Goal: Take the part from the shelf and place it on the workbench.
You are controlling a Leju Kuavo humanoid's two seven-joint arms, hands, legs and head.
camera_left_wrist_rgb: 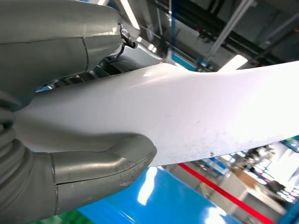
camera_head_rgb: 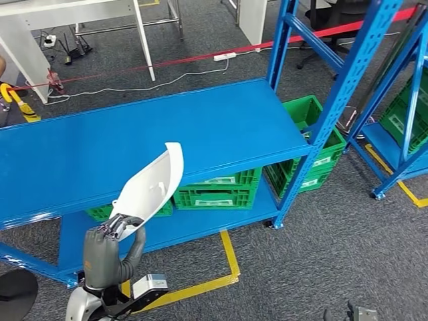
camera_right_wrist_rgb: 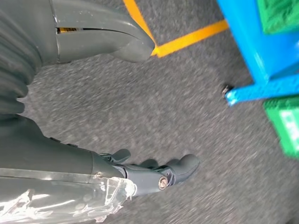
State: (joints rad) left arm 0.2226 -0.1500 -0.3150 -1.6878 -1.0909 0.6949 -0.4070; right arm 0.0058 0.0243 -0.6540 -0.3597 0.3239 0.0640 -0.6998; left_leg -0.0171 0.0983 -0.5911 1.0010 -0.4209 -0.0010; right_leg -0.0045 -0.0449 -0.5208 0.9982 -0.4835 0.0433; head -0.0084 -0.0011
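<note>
**Grey carpet, blue shelf rack, white part held up in left hand**

Grey speckled carpet floor [camera_head_rgb: 323,241] with yellow tape lines [camera_head_rgb: 229,257]. Long blue metal shelf rack [camera_head_rgb: 151,134] across the head view, top deck bare blue, blue perforated upright post [camera_head_rgb: 343,87] at its right corner. Green plastic crates [camera_head_rgb: 217,190] on the lower deck, more green crates [camera_head_rgb: 313,144] to the right behind the post. Second blue rack [camera_head_rgb: 404,120] at far right with green crates too. White table legs [camera_head_rgb: 144,40] in the background, red tape line [camera_head_rgb: 202,59] and white power strip [camera_head_rgb: 225,57] with cable on the floor behind.

Left hand [camera_head_rgb: 108,251] low in the head view, grey, fingers wrapped around the narrow lower end of curved white plastic shell part [camera_head_rgb: 154,184]. Part tilted up and to the right, wide end raised above the front edge of the rack's top deck, off the shelf, touching nothing but the hand. Left wrist view confirms grip: thick grey thumb [camera_left_wrist_rgb: 105,165] pressed on one side of the white part, other fingers on the opposite face, part running long across the frame.

Right hand [camera_right_wrist_rgb: 141,175] hanging over the carpet, holding nothing, thumb [camera_right_wrist_rgb: 105,39] well apart from the dark fingers [camera_right_wrist_rgb: 183,165], fingers stretched out loosely. Blue rack foot and yellow tape close by in the right wrist view.
</note>
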